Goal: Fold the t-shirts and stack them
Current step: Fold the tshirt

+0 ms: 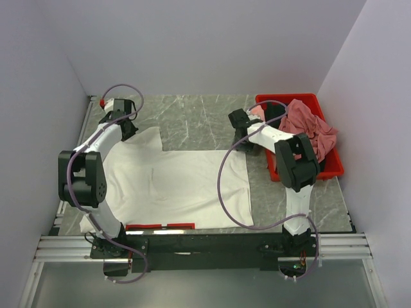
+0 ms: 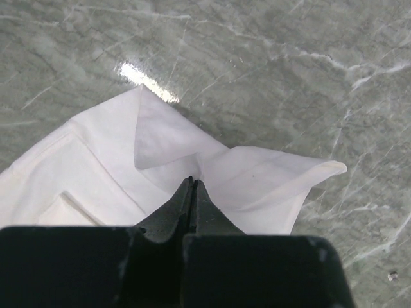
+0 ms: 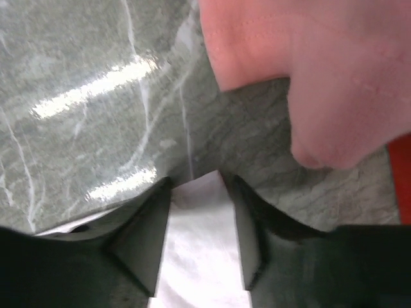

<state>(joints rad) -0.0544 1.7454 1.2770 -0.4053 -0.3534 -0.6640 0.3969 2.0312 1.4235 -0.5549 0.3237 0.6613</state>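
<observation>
A large white t-shirt (image 1: 180,186) lies spread flat on the marble table. My left gripper (image 1: 126,128) is at its far left corner. In the left wrist view the gripper (image 2: 191,181) is shut on a pinched ridge of the white cloth (image 2: 96,154). My right gripper (image 1: 239,131) is at the shirt's far right corner. In the right wrist view the gripper (image 3: 196,183) is open, its jaws either side of the white corner (image 3: 199,244). A dusty rose tee (image 1: 311,125) and a light pink one (image 1: 258,112) are heaped in the bin. The pink cloth (image 3: 321,77) hangs just beyond my right gripper.
A red plastic bin (image 1: 334,167) stands at the right side of the table, close to the right arm, and its edge shows in the right wrist view (image 3: 401,179). A red strip (image 1: 160,226) lies at the shirt's near edge. White walls enclose the table.
</observation>
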